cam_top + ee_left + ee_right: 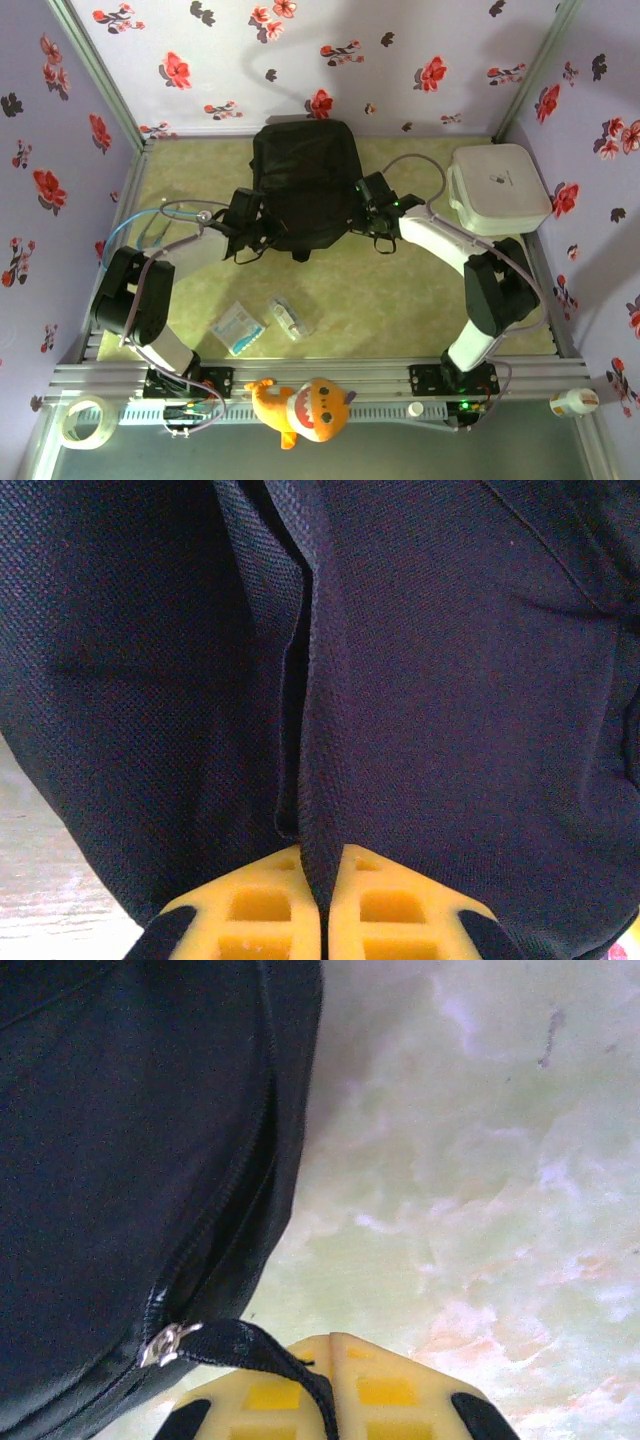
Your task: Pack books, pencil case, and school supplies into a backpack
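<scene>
large black soft fabric backpack [305,170] lies flat at mid-table on the mottled green tabletop [400,300], between the two arms. left gripper [322,905], fingers pressed together, pinches a raised fold of its fabric, apparently to anchor the bag. right gripper [328,1400], likewise closed, nips the black pull strap [250,1345] at the metal zip slider [165,1343], probably to run the zip open. small clear plastic oblong pencil case [290,318], not yet packed, lies near the arm bases, well apart from the bag.

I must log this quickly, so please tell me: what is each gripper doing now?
Left gripper: closed on a fold of the backpack.
Right gripper: closed on the zipper pull.
</scene>
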You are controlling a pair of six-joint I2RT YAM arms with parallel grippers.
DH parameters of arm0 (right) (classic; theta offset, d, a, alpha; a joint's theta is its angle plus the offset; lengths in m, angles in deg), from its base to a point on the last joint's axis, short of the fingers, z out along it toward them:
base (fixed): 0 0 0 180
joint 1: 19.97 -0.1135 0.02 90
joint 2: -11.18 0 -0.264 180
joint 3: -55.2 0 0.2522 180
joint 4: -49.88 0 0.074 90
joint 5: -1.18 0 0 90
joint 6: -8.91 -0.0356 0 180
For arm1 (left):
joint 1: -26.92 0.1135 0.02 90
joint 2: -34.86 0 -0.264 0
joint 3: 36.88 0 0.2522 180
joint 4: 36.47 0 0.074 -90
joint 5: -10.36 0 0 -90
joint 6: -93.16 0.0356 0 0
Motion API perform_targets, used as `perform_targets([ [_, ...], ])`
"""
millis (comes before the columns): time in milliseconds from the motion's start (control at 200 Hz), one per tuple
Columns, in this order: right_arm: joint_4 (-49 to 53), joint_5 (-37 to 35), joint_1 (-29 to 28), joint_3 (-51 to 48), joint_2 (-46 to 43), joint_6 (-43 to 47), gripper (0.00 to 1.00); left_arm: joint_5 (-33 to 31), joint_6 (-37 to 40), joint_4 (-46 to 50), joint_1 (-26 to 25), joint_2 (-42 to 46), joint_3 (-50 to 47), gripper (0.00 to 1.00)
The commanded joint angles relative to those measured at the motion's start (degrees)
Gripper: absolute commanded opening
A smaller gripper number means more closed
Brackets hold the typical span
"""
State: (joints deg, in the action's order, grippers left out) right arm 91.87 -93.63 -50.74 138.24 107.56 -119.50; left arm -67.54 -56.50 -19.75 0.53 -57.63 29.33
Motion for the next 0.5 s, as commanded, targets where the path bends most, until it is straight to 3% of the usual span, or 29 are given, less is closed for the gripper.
perform_targets([
  [0, 3.84, -7.22, 2.68, 4.29, 2.18, 0.8, 0.0, -0.94, 2.97, 6.3, 1.33, 1.85, 0.73, 0.0],
  [495, 6.34, -9.5, 5.36, 7.82, 2.34, 2.56, 0.0, 0.03, 6.64, 10.68, 1.34, 3.61, 1.04, 0.0],
])
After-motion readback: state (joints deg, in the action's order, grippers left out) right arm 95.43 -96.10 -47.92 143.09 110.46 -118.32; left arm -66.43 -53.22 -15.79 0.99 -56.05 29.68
